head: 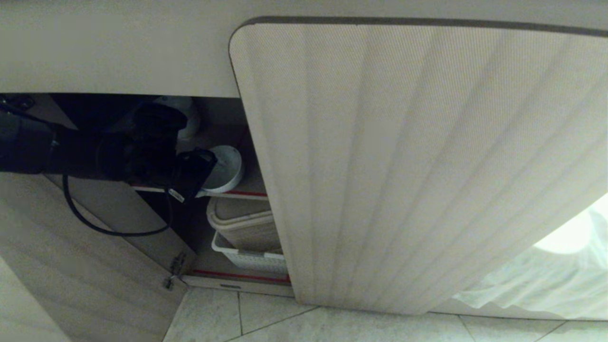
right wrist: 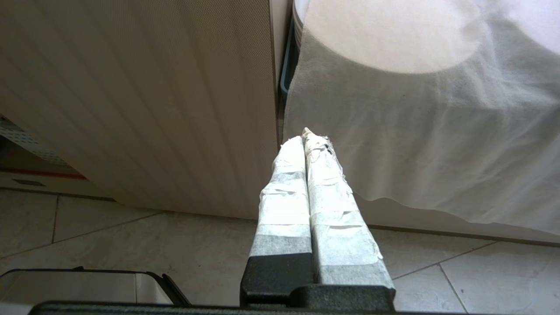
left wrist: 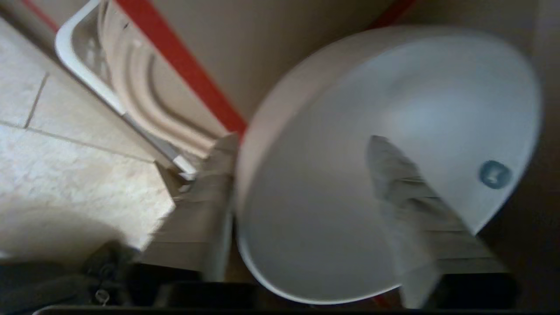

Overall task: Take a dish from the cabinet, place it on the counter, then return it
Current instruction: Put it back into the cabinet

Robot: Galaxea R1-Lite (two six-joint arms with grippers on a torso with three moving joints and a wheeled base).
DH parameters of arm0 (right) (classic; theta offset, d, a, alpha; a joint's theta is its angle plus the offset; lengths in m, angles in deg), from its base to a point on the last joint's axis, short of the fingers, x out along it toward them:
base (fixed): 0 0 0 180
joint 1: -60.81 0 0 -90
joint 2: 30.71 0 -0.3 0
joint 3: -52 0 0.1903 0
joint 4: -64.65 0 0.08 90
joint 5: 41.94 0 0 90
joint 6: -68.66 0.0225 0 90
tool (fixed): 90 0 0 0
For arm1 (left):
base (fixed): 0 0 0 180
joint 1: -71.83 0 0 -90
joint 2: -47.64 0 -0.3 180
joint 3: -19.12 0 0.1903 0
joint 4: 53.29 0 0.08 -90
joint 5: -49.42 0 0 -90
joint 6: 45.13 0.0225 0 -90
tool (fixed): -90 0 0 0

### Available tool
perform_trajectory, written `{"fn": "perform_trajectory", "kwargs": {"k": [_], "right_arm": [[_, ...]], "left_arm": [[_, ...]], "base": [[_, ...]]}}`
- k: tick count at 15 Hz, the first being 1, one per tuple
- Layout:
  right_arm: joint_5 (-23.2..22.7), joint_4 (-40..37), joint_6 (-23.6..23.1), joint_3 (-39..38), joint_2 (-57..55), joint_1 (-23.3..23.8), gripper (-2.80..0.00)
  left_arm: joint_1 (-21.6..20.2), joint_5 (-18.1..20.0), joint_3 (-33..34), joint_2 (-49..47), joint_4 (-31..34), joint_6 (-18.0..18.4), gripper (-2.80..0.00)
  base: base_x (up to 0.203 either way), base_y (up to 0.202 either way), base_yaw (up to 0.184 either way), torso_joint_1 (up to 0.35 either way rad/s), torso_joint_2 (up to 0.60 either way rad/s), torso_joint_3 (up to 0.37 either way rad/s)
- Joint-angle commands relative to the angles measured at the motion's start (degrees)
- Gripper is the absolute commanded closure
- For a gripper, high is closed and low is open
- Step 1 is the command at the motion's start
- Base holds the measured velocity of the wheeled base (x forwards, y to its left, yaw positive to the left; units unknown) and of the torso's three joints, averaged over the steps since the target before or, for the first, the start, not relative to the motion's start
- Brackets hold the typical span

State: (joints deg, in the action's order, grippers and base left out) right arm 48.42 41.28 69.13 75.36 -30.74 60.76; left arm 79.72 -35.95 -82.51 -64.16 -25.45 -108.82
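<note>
The dish [head: 227, 167] is a white bowl standing on the cabinet's upper shelf [head: 247, 193], which has a red edge. My left gripper [head: 202, 171] reaches in through the open left door [head: 71, 247] and is open at the bowl's near rim. In the left wrist view the dish [left wrist: 350, 210] fills the middle and right of the frame. The left gripper [left wrist: 302, 142] straddles its wall, with one taped finger [left wrist: 210, 205] outside and the other inside, well clear of the wall. My right gripper [right wrist: 306, 140] hangs shut and empty before the closed fluted door [right wrist: 153, 109]. The counter's top is out of view.
On the lower shelf a white perforated basket [head: 251, 259] holds a beige bin [head: 242, 223]. A white cloth [head: 546, 275] hangs right of the closed door [head: 403, 166]. The left arm's cable [head: 109, 230] loops below it. Tiled floor [head: 285, 318] lies in front.
</note>
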Motion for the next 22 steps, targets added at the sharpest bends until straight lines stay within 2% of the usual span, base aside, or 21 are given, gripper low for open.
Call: {"fn": "perform_trajectory", "kwargs": {"k": [1,8,11,20,22], "right_arm": [[0.0,0.0,0.0,0.0,0.0,0.0,0.00],[0.0,0.0,0.0,0.0,0.0,0.0,0.00],[0.0,0.1,0.0,0.0,0.0,0.0,0.00],[0.0,0.1,0.0,0.0,0.0,0.0,0.00],[0.0,0.0,0.0,0.0,0.0,0.0,0.00]], "left_arm": [[0.0,-0.1,-0.1,0.1,-1.0,-0.4,-2.80],[0.0,-2.5,-0.1,-0.1,-2.2,-0.5,-2.80],[0.0,-3.8,-0.1,-0.7,-6.4,-0.6,-2.80],[0.2,-6.7,0.6,-0.5,-6.9,-0.7,-2.80],[0.4,-7.0,2.2,-0.4,-9.7,-0.7,-2.80]], "base": [[0.000,0.000,0.000,0.000,0.00,0.000],[0.000,0.000,0.000,0.000,0.00,0.000],[0.000,0.000,0.000,0.000,0.00,0.000],[0.000,0.000,0.000,0.000,0.00,0.000],[0.000,0.000,0.000,0.000,0.00,0.000]]}}
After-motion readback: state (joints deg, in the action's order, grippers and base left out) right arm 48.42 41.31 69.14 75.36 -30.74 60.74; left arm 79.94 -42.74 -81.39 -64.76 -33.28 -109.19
